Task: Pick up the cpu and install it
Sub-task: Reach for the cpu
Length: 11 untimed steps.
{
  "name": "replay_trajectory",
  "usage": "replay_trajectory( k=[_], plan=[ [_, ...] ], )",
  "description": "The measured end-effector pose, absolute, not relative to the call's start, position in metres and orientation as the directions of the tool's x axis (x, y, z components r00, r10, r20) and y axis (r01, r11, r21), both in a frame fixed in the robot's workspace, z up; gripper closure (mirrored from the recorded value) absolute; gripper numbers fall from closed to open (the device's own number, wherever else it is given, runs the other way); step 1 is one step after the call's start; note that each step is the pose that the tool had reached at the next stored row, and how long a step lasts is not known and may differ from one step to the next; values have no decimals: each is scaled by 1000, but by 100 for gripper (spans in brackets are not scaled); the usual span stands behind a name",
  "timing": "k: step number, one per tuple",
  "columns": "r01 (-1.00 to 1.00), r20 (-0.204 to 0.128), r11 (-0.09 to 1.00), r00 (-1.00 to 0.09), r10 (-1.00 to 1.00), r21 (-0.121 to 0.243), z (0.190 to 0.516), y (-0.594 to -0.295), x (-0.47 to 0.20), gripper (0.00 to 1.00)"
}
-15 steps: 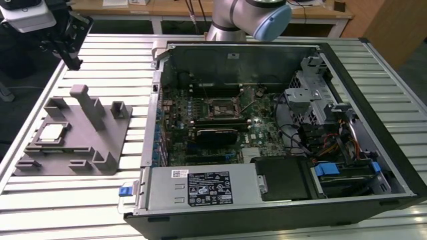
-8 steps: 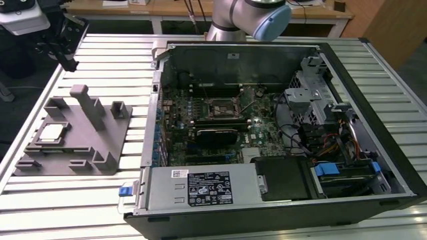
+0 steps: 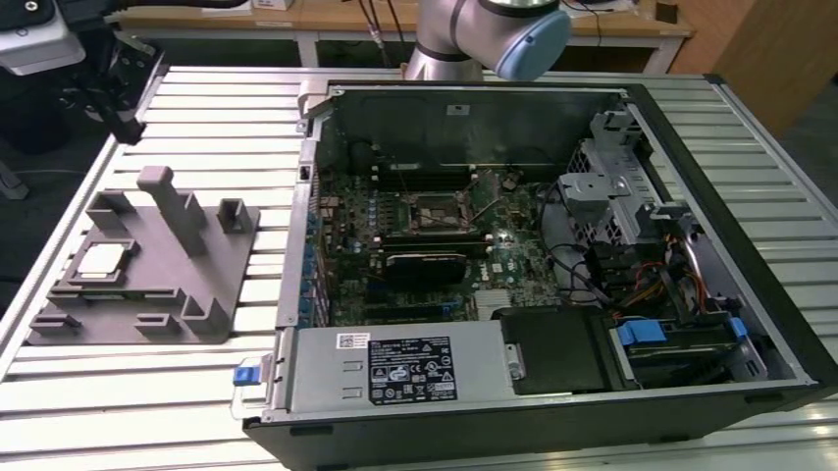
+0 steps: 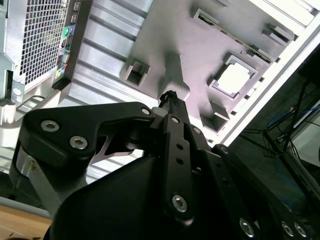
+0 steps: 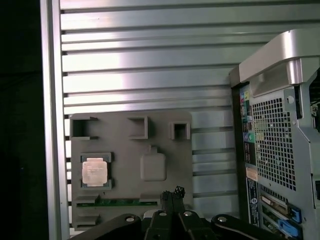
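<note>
The cpu [image 3: 104, 260] is a small silvery square lying flat in a recess of the grey fixture [image 3: 196, 294], on the exterior view's left. It shows in both wrist views [image 4: 234, 79] [image 5: 95, 171]. My gripper [image 5: 173, 193] hangs well above the fixture [image 5: 165, 135], its black fingers together and nothing between them. In the second wrist view the gripper's [image 4: 170, 96] tips point at the fixture's [image 4: 165, 40] middle, with the cpu off to one side. The dark motherboard socket [image 3: 430, 211] sits inside the open computer case [image 3: 550, 245].
The fixture has one tall post [image 3: 168, 201] and several raised blocks. A green strip [image 5: 120, 201] lies in one of its slots. A black card [image 3: 426, 265] sits below the socket. The case's back panel [image 5: 275, 150] stands close beside the fixture. The slatted table [image 3: 210, 108] carries everything.
</note>
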State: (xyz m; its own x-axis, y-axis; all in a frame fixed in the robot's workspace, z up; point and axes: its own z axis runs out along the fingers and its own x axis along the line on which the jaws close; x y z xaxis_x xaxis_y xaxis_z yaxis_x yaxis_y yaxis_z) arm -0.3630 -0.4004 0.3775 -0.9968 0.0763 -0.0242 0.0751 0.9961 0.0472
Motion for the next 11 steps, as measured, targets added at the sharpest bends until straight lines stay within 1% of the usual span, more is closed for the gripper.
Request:
replay_trajectory(
  k=[11],
  plan=[
    [75,-24,996,-997,76,47,371,-401,-376,89]
  ],
)
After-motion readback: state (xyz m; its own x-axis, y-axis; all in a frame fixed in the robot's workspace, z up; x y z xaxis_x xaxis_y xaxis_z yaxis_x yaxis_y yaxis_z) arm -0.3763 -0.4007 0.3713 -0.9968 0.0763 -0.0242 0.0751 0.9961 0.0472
